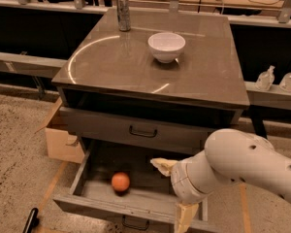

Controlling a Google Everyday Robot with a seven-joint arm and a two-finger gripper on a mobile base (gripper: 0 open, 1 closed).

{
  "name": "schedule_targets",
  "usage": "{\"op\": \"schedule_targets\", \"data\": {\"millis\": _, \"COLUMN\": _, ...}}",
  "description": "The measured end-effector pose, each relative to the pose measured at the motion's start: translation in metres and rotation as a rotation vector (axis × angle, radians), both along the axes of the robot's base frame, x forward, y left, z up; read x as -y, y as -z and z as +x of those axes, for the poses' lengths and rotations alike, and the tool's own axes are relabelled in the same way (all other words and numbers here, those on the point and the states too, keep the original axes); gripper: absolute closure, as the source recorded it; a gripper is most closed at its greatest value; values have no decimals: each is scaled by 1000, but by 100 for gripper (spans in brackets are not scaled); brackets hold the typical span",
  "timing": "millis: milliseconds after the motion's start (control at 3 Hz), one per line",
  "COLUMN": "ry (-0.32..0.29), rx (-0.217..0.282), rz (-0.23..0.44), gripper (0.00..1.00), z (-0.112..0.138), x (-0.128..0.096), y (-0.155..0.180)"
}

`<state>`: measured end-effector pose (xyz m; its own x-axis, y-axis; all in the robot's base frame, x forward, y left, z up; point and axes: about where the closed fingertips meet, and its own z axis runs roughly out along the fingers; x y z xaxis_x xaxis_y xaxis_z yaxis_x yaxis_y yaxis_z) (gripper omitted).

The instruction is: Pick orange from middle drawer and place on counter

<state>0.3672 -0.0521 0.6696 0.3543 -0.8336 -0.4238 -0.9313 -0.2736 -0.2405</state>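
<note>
1 orange (120, 182) is seen on the floor of the middle drawer (89, 202), which is pulled out. The fruit lies at about 8 o'clock from the centre of the drawer, near the front wall but apart from it. The gripper (168, 194) is held over the right half of the drawer, at about 3 o'clock from the orange. Its 2 fingers are spread wide and nothing is held between them. The step in hand is judged to be the reach toward the fruit, and no grasp is made yet. For the next move, the gripper should be carried toward 9 o'clock and lowered, so that 1 finger comes on each side of the orange before closing. Care is needed, because a smooth round fruit can be pushed and can roll away. After that, the orange must be lifted toward 12 o'clock, onto the counter (121, 69), where a white bowl (166, 46) and 1 can (123, 13) are standing.
</note>
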Motion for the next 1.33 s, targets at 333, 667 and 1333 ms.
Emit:
{"op": "schedule_targets", "data": {"millis": 333, "ry": -1, "rx": -2, "rz": -1, "gripper": 0, "z": -1, "x": 0, "y": 0}}
{"op": "schedule_targets", "data": {"millis": 667, "ry": 39, "rx": 14, "rz": -11, "gripper": 0, "z": 7, "x": 1, "y": 5}}
{"op": "schedule_targets", "data": {"millis": 1333, "ry": 121, "rx": 122, "rz": -78, "gripper": 0, "z": 61, "x": 13, "y": 60}}
